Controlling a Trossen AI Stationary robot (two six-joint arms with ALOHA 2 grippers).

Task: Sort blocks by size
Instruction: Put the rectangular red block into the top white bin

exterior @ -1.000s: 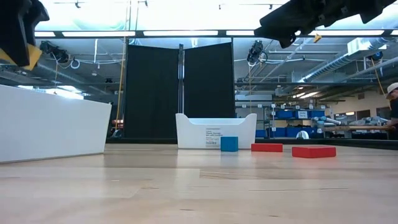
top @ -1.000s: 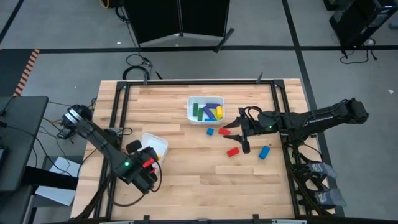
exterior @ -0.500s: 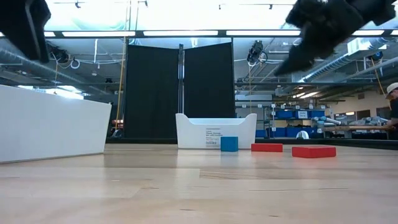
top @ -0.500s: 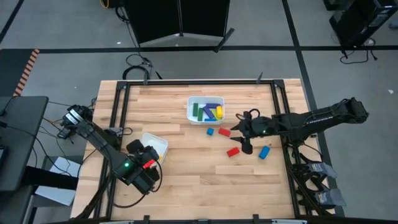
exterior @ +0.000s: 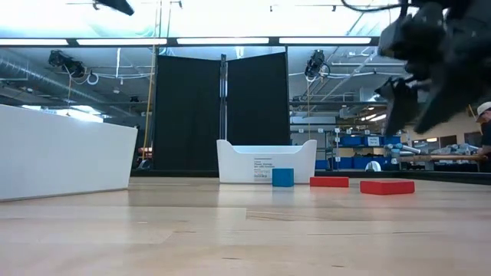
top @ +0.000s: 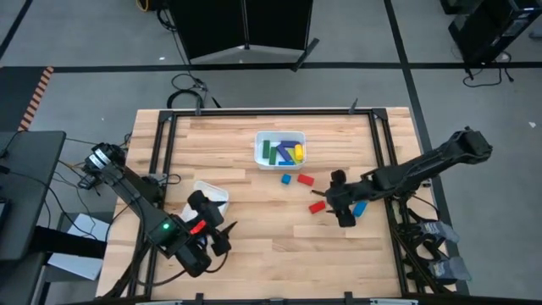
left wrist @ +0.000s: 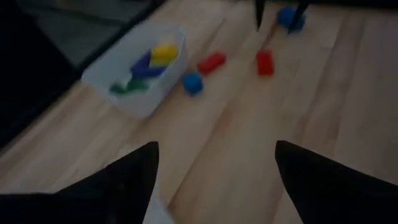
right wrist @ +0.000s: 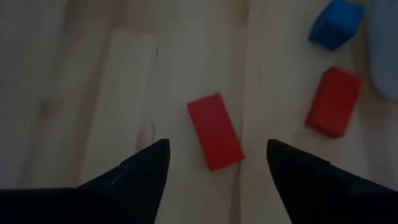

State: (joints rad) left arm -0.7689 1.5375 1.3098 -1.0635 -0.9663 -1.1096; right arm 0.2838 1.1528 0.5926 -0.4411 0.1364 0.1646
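Note:
A white tray (top: pixel 280 151) at the far middle holds green, blue and yellow blocks. Loose on the table lie a blue cube (top: pixel 287 179), a red bar (top: pixel 306 180), a second red bar (top: pixel 318 206) and a blue block (top: pixel 360 207). My right gripper (top: pixel 341 213) hovers open just right of the second red bar (right wrist: pixel 215 139), which shows between its fingertips in the right wrist view, untouched. My left gripper (top: pixel 218 234) hangs open and empty at the near left, by a second white tray (top: pixel 212 193).
The left tray (exterior: pixel 65 153) stands large at the left of the low view, the far tray (exterior: pixel 266 161) in the middle behind the blue cube (exterior: pixel 283 177). Bare wood lies across the near half of the table, between the two grippers.
My right gripper has gone from beside the far red bar toward the table's near edge and down, and now hangs by the second red bar. A yellow piece that showed at my left gripper is gone from it; that gripper has since moved up and toward the table's middle.

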